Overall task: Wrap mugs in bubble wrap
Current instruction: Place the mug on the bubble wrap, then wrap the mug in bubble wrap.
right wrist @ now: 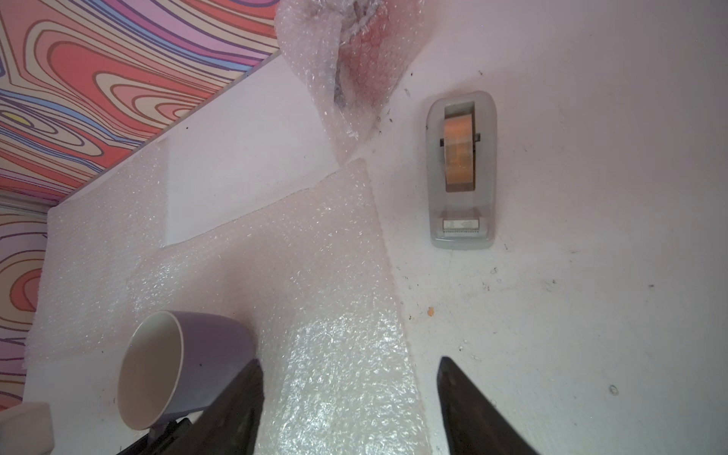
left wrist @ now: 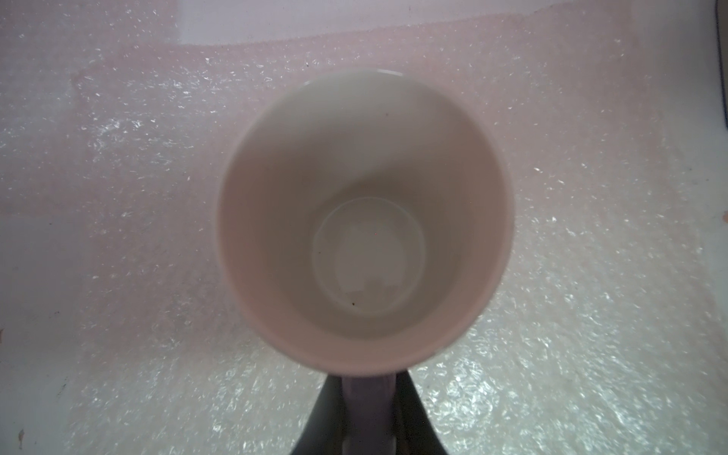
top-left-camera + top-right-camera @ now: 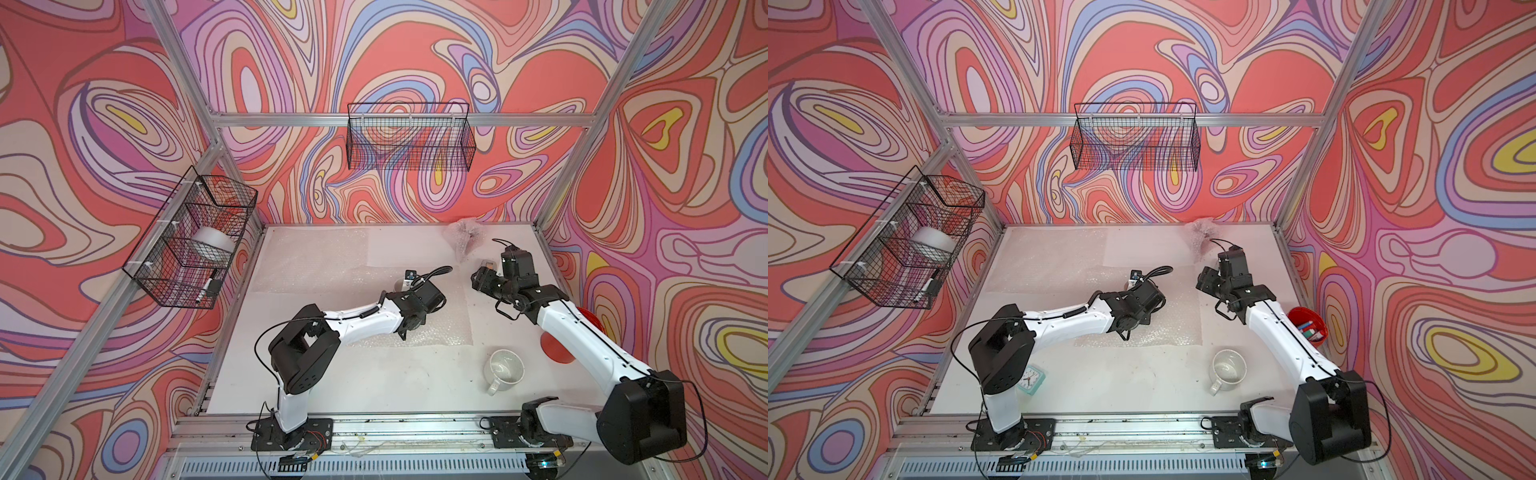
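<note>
Two left fingers clamp lavender mug handle.

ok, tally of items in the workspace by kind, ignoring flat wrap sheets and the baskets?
Bare mugs: 2 (lavender mug in left claw, white mug)
Bubble-wrapped bundle: 1
Tape dispenser: 1
Red cup with markers: 1
Clock: 1
Total: 6

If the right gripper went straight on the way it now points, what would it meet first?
Probably the flat bubble wrap sheet: the open right gripper tilts down over it. The tape dispenser lies off to one side. Depth is unclear.
</note>
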